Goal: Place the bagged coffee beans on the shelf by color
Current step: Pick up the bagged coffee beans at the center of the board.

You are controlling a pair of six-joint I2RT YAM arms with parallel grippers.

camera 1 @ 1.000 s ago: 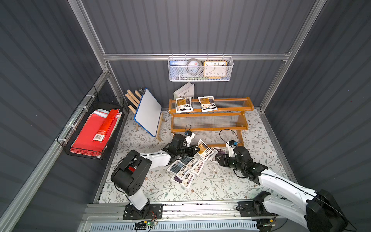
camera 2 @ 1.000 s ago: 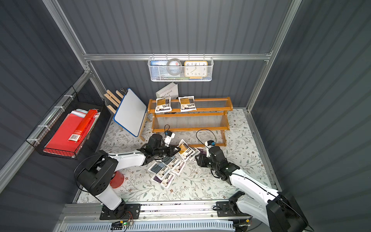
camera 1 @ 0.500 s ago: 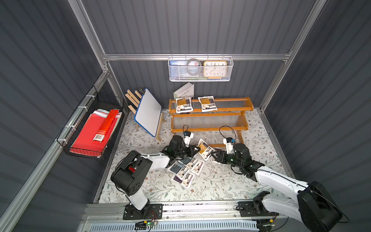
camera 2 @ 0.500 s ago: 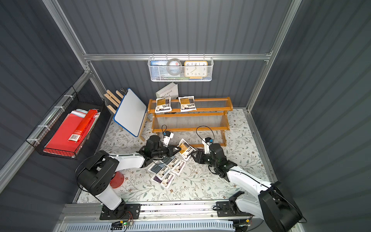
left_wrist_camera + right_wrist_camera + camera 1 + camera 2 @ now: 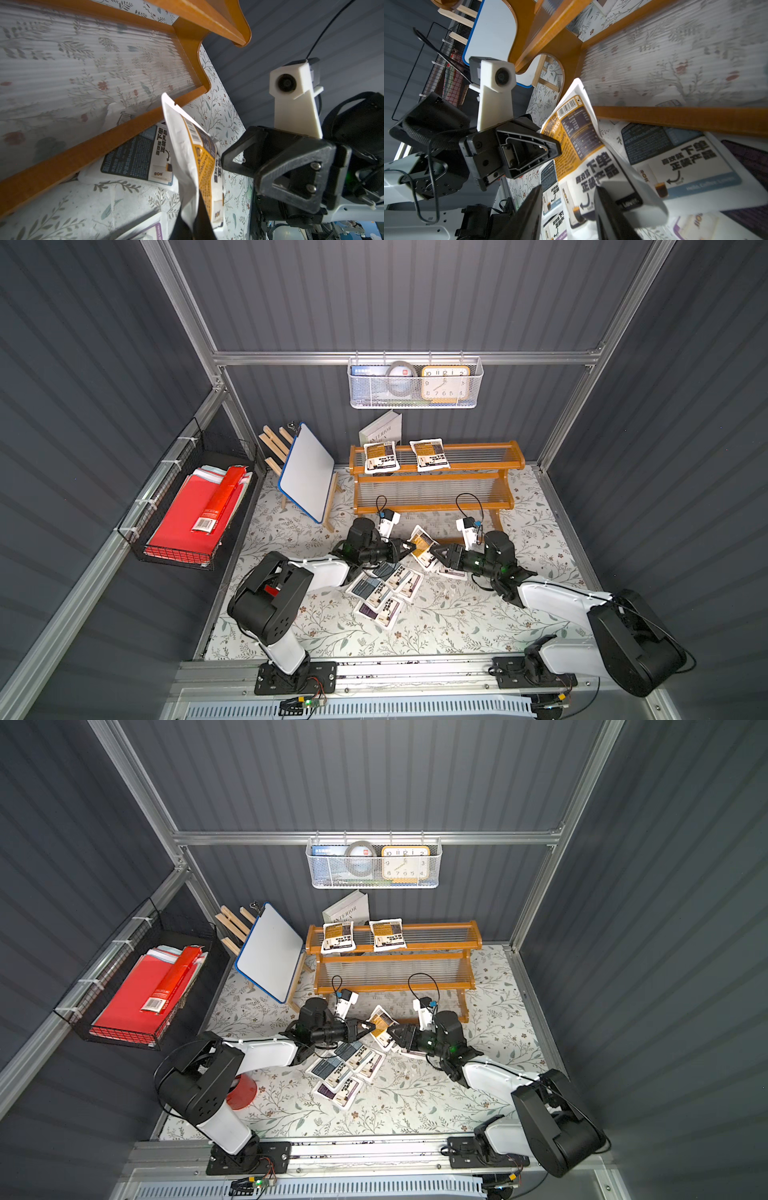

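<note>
1. bagged coffee beans, held pouch (image 5: 420, 544): a small flat white sachet with black text and a mustard-yellow label block. it is raised off the floor, tilted on edge, between the two arms and just in front of the shelf's lowest tier.
2. left gripper (image 5: 409, 548): black parallel fingers clamped tight on one edge of the held pouch.
3. right gripper (image 5: 434, 550): jaws apart and straddling the opposite edge of the held pouch, with pouch print showing in the gap in the right wrist view. contact cannot be told.
4. shelf (image 5: 432, 508): a three-tier stepped rack with an orange-brown wooden frame and clear ribbed slats, standing by the back wall.
5. shelved pouches (image 5: 381, 456) (image 5: 429, 454): two, mustard-yellow, side by side on the top tier, toward the whiteboard end.
6. loose pouches (image 5: 386, 587): blue-grey and purple, in an overlapping heap beneath the grippers. one blue-grey pouch (image 5: 135, 162) is partly under the lowest front rail.
7. floral mat (image 5: 415, 626): pale leaf-print floor covering under the heap.
8. whiteboard (image 5: 307, 472): blue-rimmed, on a wooden easel beside the shelf.
</note>
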